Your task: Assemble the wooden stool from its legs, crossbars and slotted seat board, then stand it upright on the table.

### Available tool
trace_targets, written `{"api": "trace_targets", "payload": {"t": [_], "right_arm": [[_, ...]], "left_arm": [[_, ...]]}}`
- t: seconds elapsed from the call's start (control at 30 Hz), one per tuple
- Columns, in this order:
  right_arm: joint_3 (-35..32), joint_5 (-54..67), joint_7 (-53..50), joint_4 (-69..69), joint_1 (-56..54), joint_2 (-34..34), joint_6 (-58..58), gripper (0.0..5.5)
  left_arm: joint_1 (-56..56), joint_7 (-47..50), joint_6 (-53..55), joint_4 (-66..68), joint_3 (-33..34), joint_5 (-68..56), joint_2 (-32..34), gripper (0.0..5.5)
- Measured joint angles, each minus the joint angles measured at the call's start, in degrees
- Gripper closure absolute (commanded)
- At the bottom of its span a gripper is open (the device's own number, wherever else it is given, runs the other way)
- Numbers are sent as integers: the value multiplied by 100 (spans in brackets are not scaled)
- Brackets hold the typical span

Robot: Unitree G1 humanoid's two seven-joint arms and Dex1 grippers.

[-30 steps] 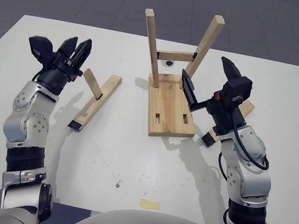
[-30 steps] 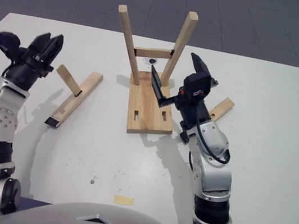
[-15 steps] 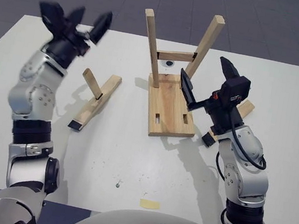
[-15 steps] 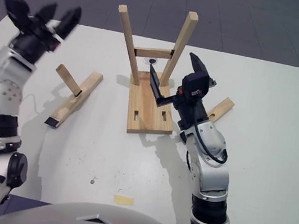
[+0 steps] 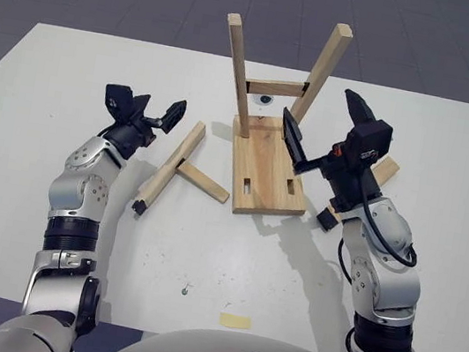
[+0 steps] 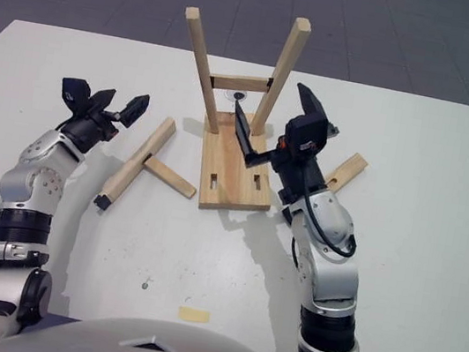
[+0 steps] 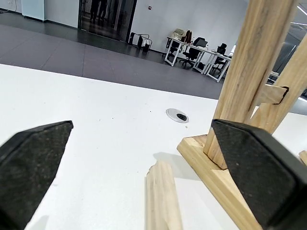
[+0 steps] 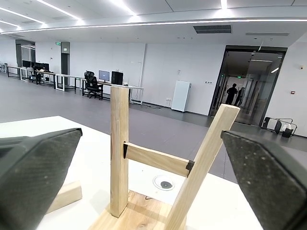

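Your left pincer (image 5: 147,107) is spread wide and holds nothing. Its two pads (image 7: 29,158) stand well apart, low over the counter (image 5: 203,260). The far end of the loose leg (image 5: 169,166) lies just beside it, on the side toward the seat board (image 5: 263,167). In the left wrist view that end sits ahead, in the gap between the pads and touching neither.

The leg's long axis runs on a slant, from that far end back toward you and a little to your left. Its crossbar (image 5: 205,182) sticks out flat along the counter toward the seat board, its tip just short of the board's near edge. The left arm is plainly the nearer one for this piece — I judge the coming grasp turns on closing across the leg's width near that far end.

Your right pincer (image 5: 323,123) is also wide open and empty. It hangs over the right edge of the seat board, facing the two standing legs (image 5: 236,69) already set in the board's far end. Two slots at the board's near end are not yet filled. Another loose piece (image 5: 387,169) lies on the counter behind the right wrist.
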Motion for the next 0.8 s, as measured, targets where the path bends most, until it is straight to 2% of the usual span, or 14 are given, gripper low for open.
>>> {"api": "trace_targets", "payload": {"t": [0.1, 0.2, 0.27, 0.4, 0.67, 0.8], "right_arm": [[-14, -1, -11, 8, 37, -4, -17, 10], [-26, -1, -29, 5, 104, -8, -26, 10], [-25, 0, -28, 7, 128, -8, -28, 10], [-22, -4, -68, 4, 156, 0, -33, 10], [-25, -17, -108, 8, 178, -9, -40, 10], [-23, -26, -107, 9, 178, -17, -41, 10]], "left_arm": [[326, -297, 420, -811, -167, -193, 125, 13], [895, -665, 746, -1361, -407, 49, 756, 13], [1302, -871, 845, -1479, -535, 322, 1185, 13], [1509, -1098, 874, -1226, -740, 654, 1454, 13], [1446, -1516, 496, -575, -1143, 1277, 1632, 134], [1448, -1700, 279, -572, -1214, 1569, 1909, 143]]}}
